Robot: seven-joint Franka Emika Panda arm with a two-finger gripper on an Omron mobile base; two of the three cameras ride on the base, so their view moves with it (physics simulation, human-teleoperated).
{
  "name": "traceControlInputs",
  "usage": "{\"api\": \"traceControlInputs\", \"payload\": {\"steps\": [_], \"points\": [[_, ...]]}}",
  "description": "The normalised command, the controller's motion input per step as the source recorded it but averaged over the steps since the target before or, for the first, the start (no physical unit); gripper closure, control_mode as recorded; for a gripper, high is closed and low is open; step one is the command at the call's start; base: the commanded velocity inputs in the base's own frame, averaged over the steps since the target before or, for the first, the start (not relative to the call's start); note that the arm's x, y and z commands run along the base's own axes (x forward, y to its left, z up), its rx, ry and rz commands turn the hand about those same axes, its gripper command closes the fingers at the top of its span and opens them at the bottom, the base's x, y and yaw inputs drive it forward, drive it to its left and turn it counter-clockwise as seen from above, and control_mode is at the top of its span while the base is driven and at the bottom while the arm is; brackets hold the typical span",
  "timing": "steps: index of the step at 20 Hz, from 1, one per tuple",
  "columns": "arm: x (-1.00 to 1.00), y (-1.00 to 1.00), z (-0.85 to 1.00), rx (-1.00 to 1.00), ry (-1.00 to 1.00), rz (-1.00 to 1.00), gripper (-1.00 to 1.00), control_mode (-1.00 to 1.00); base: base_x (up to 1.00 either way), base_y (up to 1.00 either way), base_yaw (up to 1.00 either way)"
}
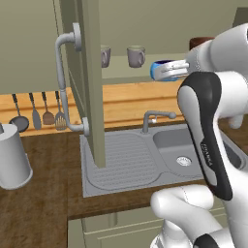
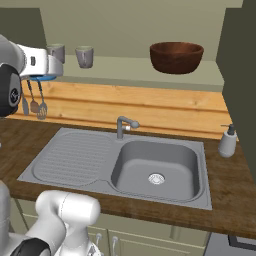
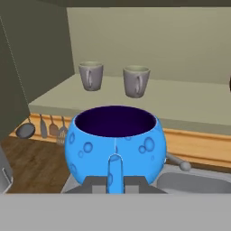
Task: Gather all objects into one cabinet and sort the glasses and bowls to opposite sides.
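My gripper (image 3: 114,159) is shut on the handle of the small blue glass (image 3: 115,143), one finger (image 3: 114,173) on each side of it. The glass (image 1: 161,70) hangs upright in the air just in front of the open cabinet's pale shelf (image 1: 125,73). Two grey glasses (image 3: 91,76) (image 3: 136,81) stand side by side on the shelf's left part, beyond the blue glass. In the right base view the glasses (image 2: 56,52) (image 2: 84,56) are at the left and the large brown bowl (image 2: 176,56) sits on the shelf's right part. A sliver of the blue glass (image 2: 42,77) shows under my hand.
The cabinet's left door (image 1: 90,72) stands open toward me, its curved grey handle (image 1: 62,82) sticking out. Below are a steel sink (image 2: 157,167) with faucet (image 2: 124,125), a soap dispenser (image 2: 227,141), hanging utensils (image 1: 36,116) and a grey canister (image 1: 12,157).
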Motion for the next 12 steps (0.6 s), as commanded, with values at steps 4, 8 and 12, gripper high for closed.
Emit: {"api": "traceControlInputs", "payload": {"steps": [4,8,12], "points": [[0.34,0.42,-0.02,0.0,-0.04,0.0,1.0,-1.0,0.0,0.0,0.0],[0.41,0.33,-0.03,0.0,-0.01,0.0,1.0,-1.0,0.0,0.0,0.0],[0.41,0.17,0.0,0.0,0.02,0.0,1.0,-1.0,0.0,0.0,0.0]]}}
